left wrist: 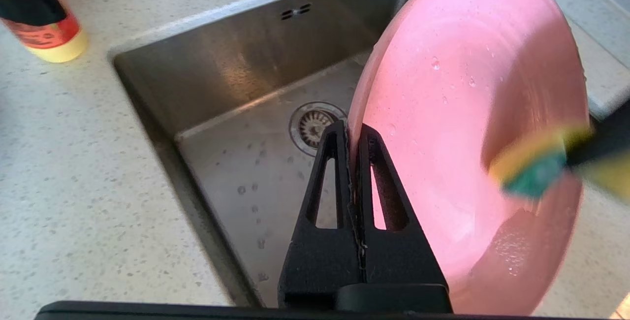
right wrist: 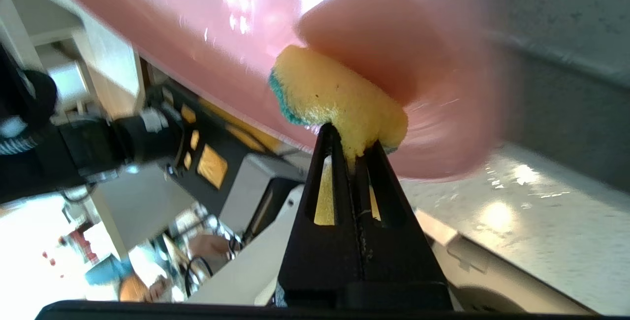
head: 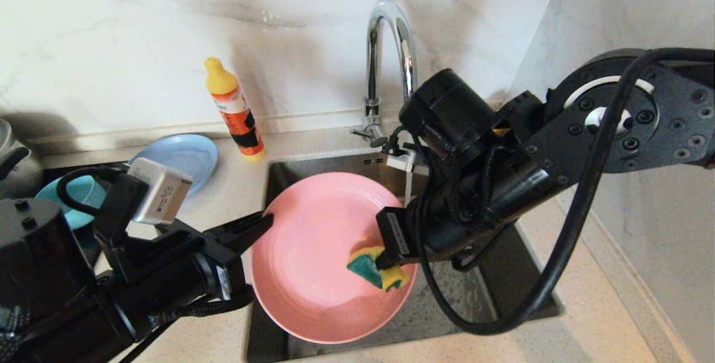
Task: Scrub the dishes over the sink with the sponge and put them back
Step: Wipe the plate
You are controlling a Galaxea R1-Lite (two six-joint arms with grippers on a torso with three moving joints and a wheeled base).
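Sponge presses the lower right of the pink plate at frame centre, tilted over the sink; right gripper is clamped on it. Left gripper pinches the plate's left rim. Good scrubbing probably needs firm contact, overlapping strokes and a steady plate.

Salmon-pink plate; yellow-and-green sponge; grey-blue plate; orange, yellow-capped bottle; speckled beige worktop.
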